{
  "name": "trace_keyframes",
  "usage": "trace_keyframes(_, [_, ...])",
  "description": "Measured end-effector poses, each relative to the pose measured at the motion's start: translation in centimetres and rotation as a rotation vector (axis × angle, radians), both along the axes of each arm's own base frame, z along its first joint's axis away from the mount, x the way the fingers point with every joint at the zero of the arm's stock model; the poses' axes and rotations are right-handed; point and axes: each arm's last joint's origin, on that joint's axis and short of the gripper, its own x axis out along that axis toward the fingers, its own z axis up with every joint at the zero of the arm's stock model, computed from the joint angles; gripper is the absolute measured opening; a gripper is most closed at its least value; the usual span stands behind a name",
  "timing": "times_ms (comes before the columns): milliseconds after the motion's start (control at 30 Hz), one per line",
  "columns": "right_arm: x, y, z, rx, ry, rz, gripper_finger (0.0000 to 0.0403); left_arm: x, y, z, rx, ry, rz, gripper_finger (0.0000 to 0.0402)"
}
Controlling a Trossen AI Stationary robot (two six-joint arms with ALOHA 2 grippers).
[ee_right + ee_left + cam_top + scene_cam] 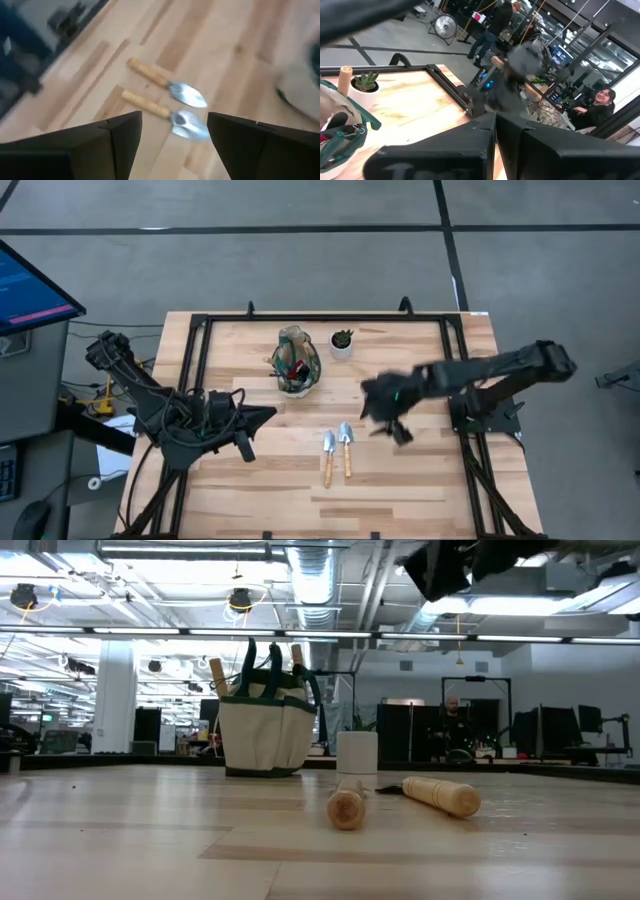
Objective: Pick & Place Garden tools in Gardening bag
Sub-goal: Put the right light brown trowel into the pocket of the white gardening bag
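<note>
The gardening bag [298, 362], beige canvas with green trim, stands at the table's far middle; wooden handles, dark shears and a red item stick out of it [265, 730]. Two trowels [327, 456] [346, 448] with silver heads and wooden handles lie flat side by side near the table's middle, also seen in the right wrist view [165, 90] [162, 112]. My right gripper [175, 132] hovers open above and to the right of them [385, 418], tilted down, holding nothing. My left gripper [268, 415] is shut and level, left of the trowels and nearer than the bag.
A small white pot [342, 343] with a dark plant stands just right of the bag. Black frame rails [200, 340] run along the table's edges. A monitor [30, 285] stands off the left side. People [600, 100] are in the room beyond.
</note>
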Motion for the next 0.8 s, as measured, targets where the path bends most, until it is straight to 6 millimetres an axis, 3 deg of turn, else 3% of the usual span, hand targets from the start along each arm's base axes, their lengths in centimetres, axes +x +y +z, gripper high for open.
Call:
trace_keyframes(133, [1.7,4.3,-2.6,-0.142,-0.033,0.150,0.0218,-0.2,-0.3,0.0,0.010,0.005,-0.014,0.0003])
trace_keyframes(300, [4.2,7.0,-5.7,-0.138,-0.023,0.271,0.0218,-0.6,-0.8,0.0,0.020,0.009,-0.041,0.0013])
trace_keyframes(600, [6.5,8.0,-11.5,-0.315,0.174,0.414,0.0218,-1.3,-1.6,0.0,0.017,0.006,-0.082,0.0041])
trace_keyframes(800, [8.2,8.1,-13.3,-0.361,0.197,0.423,0.0218,-1.6,-1.8,0.0,0.017,0.006,-0.095,0.0050])
